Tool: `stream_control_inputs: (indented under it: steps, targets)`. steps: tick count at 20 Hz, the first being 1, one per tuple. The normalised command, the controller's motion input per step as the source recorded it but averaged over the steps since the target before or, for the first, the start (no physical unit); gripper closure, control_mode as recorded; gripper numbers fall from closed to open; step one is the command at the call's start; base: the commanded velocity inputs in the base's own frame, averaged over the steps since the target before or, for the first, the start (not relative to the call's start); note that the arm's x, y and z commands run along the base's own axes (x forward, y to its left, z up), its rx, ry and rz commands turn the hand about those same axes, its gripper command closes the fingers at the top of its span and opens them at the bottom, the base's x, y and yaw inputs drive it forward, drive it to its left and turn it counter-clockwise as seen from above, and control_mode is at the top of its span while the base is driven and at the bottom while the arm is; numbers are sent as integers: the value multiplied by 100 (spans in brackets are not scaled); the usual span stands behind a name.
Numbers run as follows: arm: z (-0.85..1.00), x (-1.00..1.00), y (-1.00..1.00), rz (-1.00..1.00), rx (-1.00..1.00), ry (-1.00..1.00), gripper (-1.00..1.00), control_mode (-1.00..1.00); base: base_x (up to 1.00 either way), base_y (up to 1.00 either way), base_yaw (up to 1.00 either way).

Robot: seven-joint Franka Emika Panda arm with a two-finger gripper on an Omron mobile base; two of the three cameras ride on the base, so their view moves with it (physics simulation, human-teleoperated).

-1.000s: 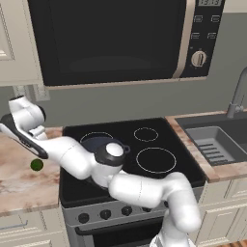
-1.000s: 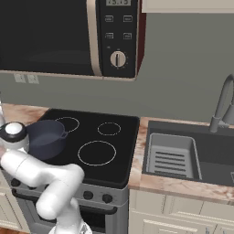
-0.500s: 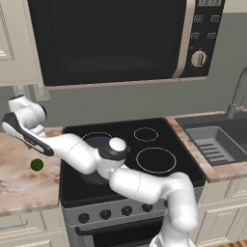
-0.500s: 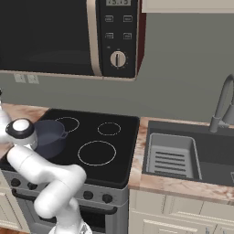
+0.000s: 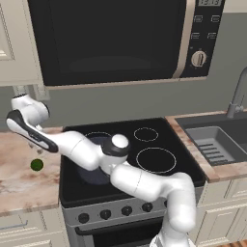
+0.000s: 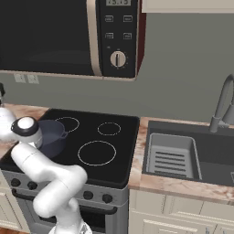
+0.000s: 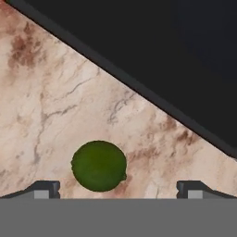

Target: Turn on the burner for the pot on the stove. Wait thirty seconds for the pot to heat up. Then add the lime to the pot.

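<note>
Fingers (image 7: 118, 187) are spread wide, their two tips well apart at the bottom of the hand view, gripping nothing and touching nothing. Between them, nearer the left tip, the lime (image 7: 99, 165) lies on the marbled desk (image 7: 55, 106), apart from the stove's (image 7: 152, 55) dark edge. From the left base view, the lime (image 5: 36, 165) sits left of the stove (image 5: 159, 140), below the hand. The pot (image 6: 49, 135) stands on the cooktop's front left ring.
</note>
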Motion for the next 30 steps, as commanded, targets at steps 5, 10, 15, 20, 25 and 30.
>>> stream_control_inputs:
  steps: [5, 10, 15, 20, 25, 30]
  targets:
    - [-9, 0, 0, -32, -1, 2, -100, -100, 0, 0, 0]
    - [-10, -22, 0, -29, -2, 0, -100, -100, 0, 0, 0]
    - [-21, -32, 0, -32, -7, 0, -100, -100, 0, 0, 0]
    - [-22, -46, 0, -35, -6, -1, -100, -100, 0, 0, 0]
    - [-14, -23, 29, -25, -2, -9, -100, -100, 0, 0, 0]
    - [0, 0, 33, -12, 0, -3, -100, -100, 0, 0, 0]
